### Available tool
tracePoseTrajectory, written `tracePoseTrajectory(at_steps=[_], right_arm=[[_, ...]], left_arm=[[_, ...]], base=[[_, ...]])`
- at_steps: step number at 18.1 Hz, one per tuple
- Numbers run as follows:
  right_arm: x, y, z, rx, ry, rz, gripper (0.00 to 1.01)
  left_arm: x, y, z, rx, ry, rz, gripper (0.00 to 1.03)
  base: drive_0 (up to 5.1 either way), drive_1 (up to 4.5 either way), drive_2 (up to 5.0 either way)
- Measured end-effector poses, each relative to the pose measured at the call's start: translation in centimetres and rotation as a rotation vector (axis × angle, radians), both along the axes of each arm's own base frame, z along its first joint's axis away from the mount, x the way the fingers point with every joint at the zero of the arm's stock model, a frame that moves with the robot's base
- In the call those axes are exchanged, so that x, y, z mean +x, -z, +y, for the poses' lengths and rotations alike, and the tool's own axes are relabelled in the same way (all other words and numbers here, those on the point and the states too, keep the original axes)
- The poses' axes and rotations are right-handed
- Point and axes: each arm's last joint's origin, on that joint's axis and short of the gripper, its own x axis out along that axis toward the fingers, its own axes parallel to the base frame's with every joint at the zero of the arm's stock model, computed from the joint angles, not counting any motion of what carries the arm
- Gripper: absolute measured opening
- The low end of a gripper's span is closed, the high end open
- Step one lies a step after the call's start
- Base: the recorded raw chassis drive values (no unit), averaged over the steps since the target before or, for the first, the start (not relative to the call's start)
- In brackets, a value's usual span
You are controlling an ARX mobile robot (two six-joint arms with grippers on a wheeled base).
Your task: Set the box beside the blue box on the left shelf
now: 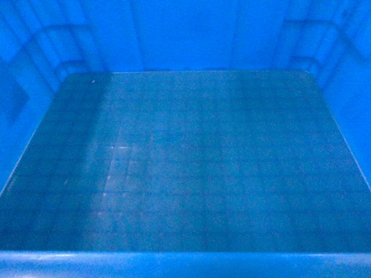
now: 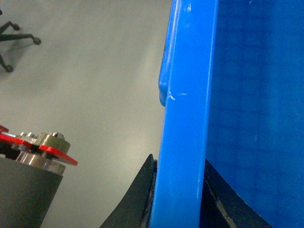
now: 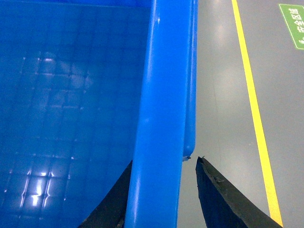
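box (image 1: pixel 185 168) rim sits between both grippers' jaws, left (image 2: pixel 178 190) and right (image 3: pixel 164 190)

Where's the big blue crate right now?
The crate fills the head view, held above the grey floor between both arms: the left gripper straddles its left rim, the right gripper its right rim.

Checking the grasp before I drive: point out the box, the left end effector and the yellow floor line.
box (image 1: pixel 191 168): head view, on its gridded floor.
left end effector (image 2: pixel 178 199): left wrist view, straddling the rim.
yellow floor line (image 3: pixel 251 95): right wrist view, mid-stripe.
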Motion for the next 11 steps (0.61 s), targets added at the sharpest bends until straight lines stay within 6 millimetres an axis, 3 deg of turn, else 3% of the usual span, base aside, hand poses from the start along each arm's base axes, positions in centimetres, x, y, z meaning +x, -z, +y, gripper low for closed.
tracePoseTrajectory(at_steps=[11], right_arm=[[-0.01,0.05,-0.01,-0.001,0.000,0.003,0.33]], left_arm=[[0.03,0.01,-0.01,0.002,0.002,0.000,0.18]], base=[[0.0,4.18,-4.1]])
